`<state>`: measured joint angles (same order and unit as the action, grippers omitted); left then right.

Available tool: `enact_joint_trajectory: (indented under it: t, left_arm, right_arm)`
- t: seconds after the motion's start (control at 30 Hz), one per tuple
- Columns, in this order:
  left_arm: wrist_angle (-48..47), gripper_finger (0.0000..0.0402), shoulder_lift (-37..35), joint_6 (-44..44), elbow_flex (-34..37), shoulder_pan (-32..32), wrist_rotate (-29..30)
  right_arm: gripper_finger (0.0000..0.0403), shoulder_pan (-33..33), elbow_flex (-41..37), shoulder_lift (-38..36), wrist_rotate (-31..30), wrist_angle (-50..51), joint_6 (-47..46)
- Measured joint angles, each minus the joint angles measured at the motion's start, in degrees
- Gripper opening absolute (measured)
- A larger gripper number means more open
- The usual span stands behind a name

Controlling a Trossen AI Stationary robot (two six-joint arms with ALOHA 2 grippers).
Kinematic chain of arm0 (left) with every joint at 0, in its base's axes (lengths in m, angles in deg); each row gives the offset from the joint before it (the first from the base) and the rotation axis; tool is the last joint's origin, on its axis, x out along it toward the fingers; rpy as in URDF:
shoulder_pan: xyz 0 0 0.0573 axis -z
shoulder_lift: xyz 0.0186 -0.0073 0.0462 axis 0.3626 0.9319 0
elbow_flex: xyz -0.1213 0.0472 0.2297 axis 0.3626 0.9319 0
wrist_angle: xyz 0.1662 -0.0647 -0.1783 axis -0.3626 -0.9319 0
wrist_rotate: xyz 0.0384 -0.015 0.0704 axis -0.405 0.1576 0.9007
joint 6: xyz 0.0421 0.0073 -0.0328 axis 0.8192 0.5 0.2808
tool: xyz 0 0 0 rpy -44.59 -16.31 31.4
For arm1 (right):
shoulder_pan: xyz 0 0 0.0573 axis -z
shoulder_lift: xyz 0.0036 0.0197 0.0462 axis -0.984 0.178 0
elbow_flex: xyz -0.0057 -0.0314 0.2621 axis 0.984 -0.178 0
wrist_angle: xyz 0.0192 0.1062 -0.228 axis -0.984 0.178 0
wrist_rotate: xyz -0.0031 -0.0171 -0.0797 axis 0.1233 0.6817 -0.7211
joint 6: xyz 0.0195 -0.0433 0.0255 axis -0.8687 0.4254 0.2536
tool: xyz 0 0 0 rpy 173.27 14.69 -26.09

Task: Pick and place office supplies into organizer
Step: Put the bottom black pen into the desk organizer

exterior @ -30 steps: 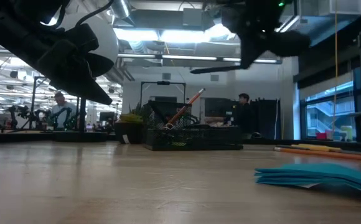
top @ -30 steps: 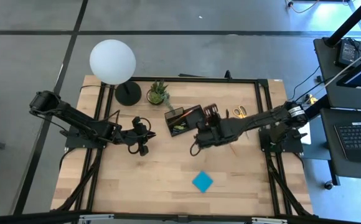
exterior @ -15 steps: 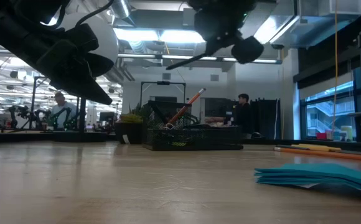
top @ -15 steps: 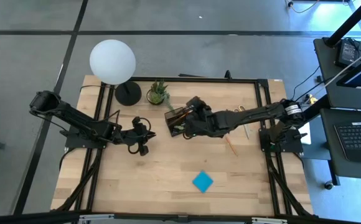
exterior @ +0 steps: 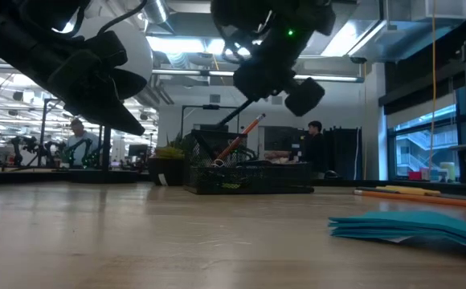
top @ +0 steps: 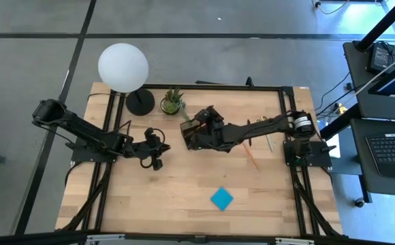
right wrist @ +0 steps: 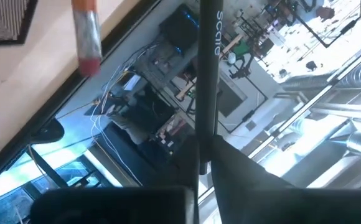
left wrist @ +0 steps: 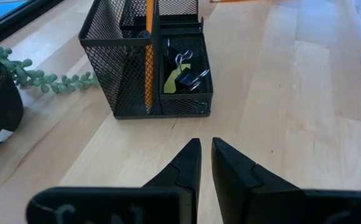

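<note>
The organizer (top: 208,122) is a black mesh tray at the table's far middle. An orange pencil (left wrist: 149,50) stands in it, with black clips (left wrist: 190,76) and a yellow block (left wrist: 170,82) in a low compartment. My right gripper (top: 196,129) hovers over the organizer, shut on a black pen (exterior: 233,115) that slants down toward it. My left gripper (left wrist: 205,146) hangs shut and empty to the organizer's left, above bare wood. A blue sticky-note pad (top: 221,198) lies near the front. A second orange pencil (top: 252,158) and yellow-handled scissors (top: 260,122) lie to the right. My right gripper pinches the black pen's shaft (right wrist: 203,149) between its two fingers (right wrist: 255,180). The long free part of the pen (right wrist: 208,56) sticks out ahead of the fingers. The pen is lifted clear and tilted, its free end (exterior: 219,124) lowest, above the organizer.
A round white lamp globe (top: 123,67) on a black base and a small potted plant (top: 172,102) stand at the far left of the organizer. A black frame (top: 289,129) borders the tabletop. Open wood lies between the pad and the organizer.
My right gripper has carried the pen toward the table's left and far edge, to above the organizer, rolling as it went. The pen has tipped from almost level to slanting steeply down.
</note>
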<state>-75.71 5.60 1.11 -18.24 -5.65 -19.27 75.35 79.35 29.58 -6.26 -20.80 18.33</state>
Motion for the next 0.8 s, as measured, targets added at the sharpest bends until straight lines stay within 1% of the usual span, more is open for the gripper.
enact_joint_trajectory:
  t: [0.17,0.5,0.6,0.8]
  left_arm:
    - [-0.1,0.0031,0.0,0.0,0.0,0.0,-0.1]
    - [-0.2,0.0031,0.0,0.0,0.0,0.0,-0.1]
    - [-0.2,0.0031,0.0,0.0,0.0,0.0,-0.1]
    - [-0.2,0.0031,0.0,0.0,0.0,0.0,-0.1]
  right_arm:
    - [0.0030,0.1,0.0,1.7,1.2,-1.6,2.2]
    - [0.0034,0.1,0.0,2.2,3.2,-2.5,3.9]
    - [0.0034,0.1,0.0,2.1,6.1,-2.5,5.2]
    - [0.0034,0.1,0.0,2.1,7.3,-2.9,5.8]
